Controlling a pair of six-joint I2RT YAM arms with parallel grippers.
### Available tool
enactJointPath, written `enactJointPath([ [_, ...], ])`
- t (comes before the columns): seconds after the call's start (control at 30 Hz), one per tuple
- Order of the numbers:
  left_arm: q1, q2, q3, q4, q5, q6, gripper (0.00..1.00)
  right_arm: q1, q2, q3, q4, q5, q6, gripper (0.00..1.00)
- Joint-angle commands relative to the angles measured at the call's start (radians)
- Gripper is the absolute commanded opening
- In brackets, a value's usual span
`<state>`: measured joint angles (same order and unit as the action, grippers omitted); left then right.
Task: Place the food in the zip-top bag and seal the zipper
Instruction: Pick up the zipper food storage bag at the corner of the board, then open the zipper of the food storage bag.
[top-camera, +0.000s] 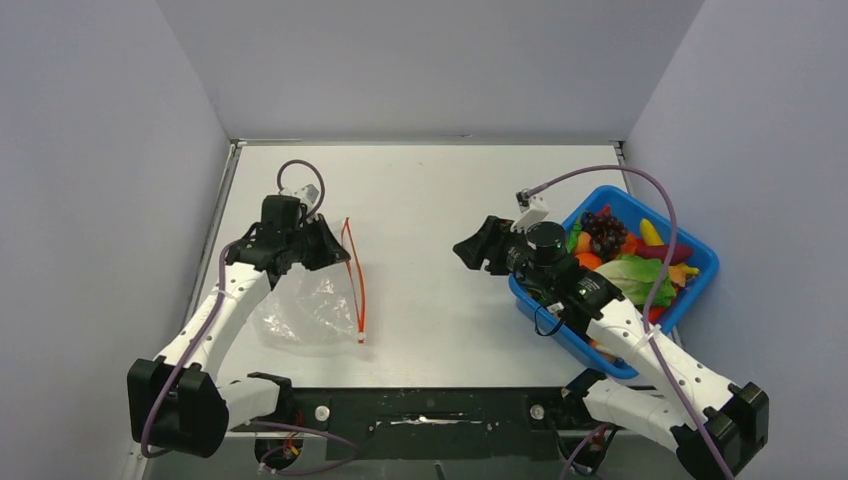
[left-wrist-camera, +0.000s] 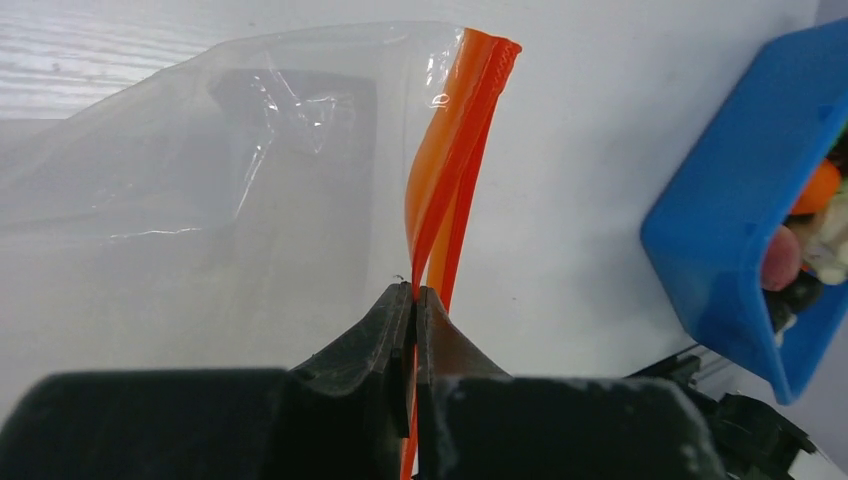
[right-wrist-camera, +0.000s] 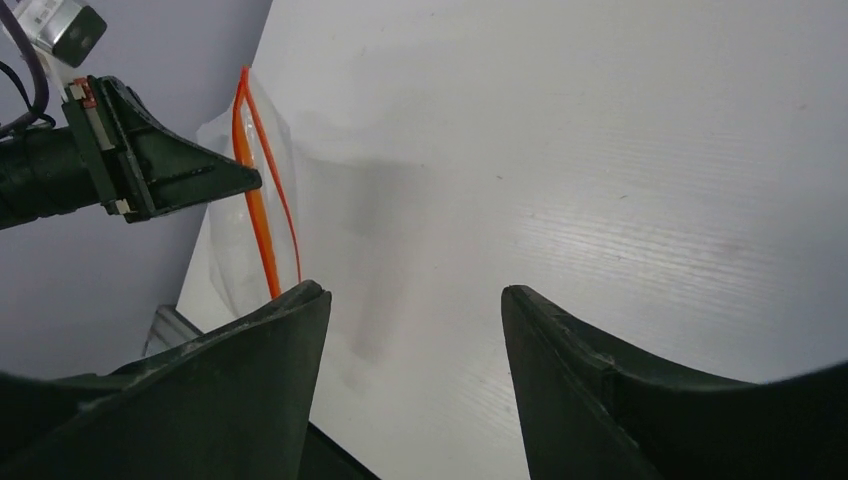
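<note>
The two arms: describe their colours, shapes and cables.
Both the left arm and right arm have white links with black joints. A mauve cable runs along each. The left gripper and right gripper are matte black, with wedge-shaped fingers tapering to tips.

The zip-top bag (top-camera: 305, 315) is held up over the left half of the table (top-camera: 440, 200), its zipper (top-camera: 355, 280) running front to back along its right edge, with the left gripper (top-camera: 335, 245) on the zipper's far end. The bin (top-camera: 710, 262) stands on the table's right side with the food (top-camera: 625, 260) piled in it. The right gripper (top-camera: 470, 252) hangs between bag and bin, just left of the bin.
</note>
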<state>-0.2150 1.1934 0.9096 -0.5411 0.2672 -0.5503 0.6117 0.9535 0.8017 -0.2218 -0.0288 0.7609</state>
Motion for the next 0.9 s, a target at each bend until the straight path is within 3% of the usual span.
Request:
enactJointPath([
  [0.0, -0.017, -0.053, 0.058, 0.133, 0.164, -0.073, 0.00, 0.061, 0.053, 0.037, 0.134, -0.022, 0.057, 0.61],
  [0.13, -0.035, -0.081, 0.054, 0.217, 0.242, -0.132, 0.00, 0.147, 0.119, 0.079, 0.184, 0.008, 0.057, 0.51],
  [0.4, -0.063, -0.097, 0.049, 0.318, 0.312, -0.206, 0.00, 0.272, 0.274, 0.186, 0.255, 0.003, 0.047, 0.50],
  [0.73, -0.082, -0.114, 0.005, 0.380, 0.345, -0.238, 0.00, 0.294, 0.391, 0.234, 0.243, -0.037, 0.031, 0.50],
  [0.87, -0.087, -0.121, 0.001, 0.399, 0.355, -0.249, 0.00, 0.287, 0.425, 0.250, 0.198, -0.013, 0.036, 0.44],
])
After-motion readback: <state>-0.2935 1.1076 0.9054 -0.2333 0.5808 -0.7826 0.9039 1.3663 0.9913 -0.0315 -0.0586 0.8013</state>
